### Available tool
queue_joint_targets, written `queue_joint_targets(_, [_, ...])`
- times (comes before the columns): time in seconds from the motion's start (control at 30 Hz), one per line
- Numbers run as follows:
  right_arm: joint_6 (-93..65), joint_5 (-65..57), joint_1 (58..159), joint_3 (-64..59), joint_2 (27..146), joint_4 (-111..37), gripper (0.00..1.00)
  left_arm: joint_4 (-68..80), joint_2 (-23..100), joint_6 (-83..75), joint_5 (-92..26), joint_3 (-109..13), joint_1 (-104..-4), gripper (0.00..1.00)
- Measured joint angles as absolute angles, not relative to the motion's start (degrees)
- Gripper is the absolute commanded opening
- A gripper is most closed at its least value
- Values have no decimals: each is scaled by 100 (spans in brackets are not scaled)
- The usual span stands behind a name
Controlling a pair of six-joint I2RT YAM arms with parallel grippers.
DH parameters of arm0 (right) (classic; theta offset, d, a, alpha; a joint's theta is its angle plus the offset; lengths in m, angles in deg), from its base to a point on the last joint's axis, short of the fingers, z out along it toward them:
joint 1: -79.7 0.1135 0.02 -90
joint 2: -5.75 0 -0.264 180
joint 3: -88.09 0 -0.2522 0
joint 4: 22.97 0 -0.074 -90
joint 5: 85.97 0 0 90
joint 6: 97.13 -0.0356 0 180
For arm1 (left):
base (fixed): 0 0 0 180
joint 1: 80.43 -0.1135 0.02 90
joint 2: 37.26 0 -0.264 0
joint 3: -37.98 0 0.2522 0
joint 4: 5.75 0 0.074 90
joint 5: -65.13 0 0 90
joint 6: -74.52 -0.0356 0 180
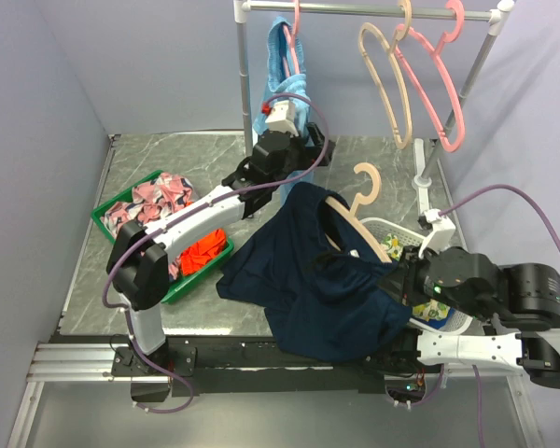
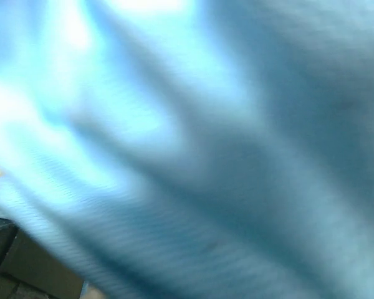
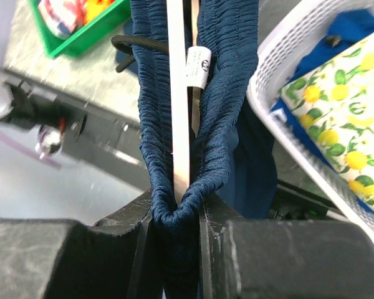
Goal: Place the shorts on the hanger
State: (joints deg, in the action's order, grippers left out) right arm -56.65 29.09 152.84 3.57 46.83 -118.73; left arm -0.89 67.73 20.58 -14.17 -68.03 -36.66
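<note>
Navy shorts [image 1: 317,280] at mid-table, draped over cream hanger [image 1: 365,183] and sagging toward the near edge. Hook bare above the fabric, pointing away from the arms. Waistband threaded by the hanger's thin bar, with bar and bunched elastic pinched together in right gripper [image 3: 177,212], fingers closed tight on both. Probable reason for this hold: hanger propped up and tilted above the table [image 1: 168,159], waistband pinned against slipping during further arranging. Judged only partly hung, with the waistband gathered on the bar and most of the cloth in a loose heap below.

Left gripper [image 1: 308,147] raised at the back, close against blue garment [image 1: 285,56] hung from rail [image 1: 373,11]. Left wrist view filled with blurred blue cloth and no fingers visible, but gripper wide open. Nothing seen held there.

Surroundings:
- On the rail, at right: second cream hanger [image 1: 385,79] and pink hangers [image 1: 441,93].
- At left: green bin [image 1: 112,213] of patterned and orange clothes.
- Just beside the right gripper: white basket [image 3: 280,87] holding lemon-print cloth [image 3: 343,112].

Likely obstacles: basket rim close by the hanging shorts on the right, and blue garment crowding the left wrist and blocking its camera.
</note>
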Motion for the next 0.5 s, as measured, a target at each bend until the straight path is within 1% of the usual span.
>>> queue_joint_targets(0.2, [-5811, 3536, 15188, 630, 5468, -11870, 0, -63, 6360, 2014, -543, -6285, -3756, 98])
queue_joint_targets(0.33, [-5800, 3838, 14882, 958, 5896, -11805, 0, -30, 6093, 2005, -99, -6055, -3767, 97])
queue_joint_targets(0.5, [-5606, 4148, 14412, 1248, 6128, -11798, 0, -26, 5739, 1948, 244, -5760, -3808, 97])
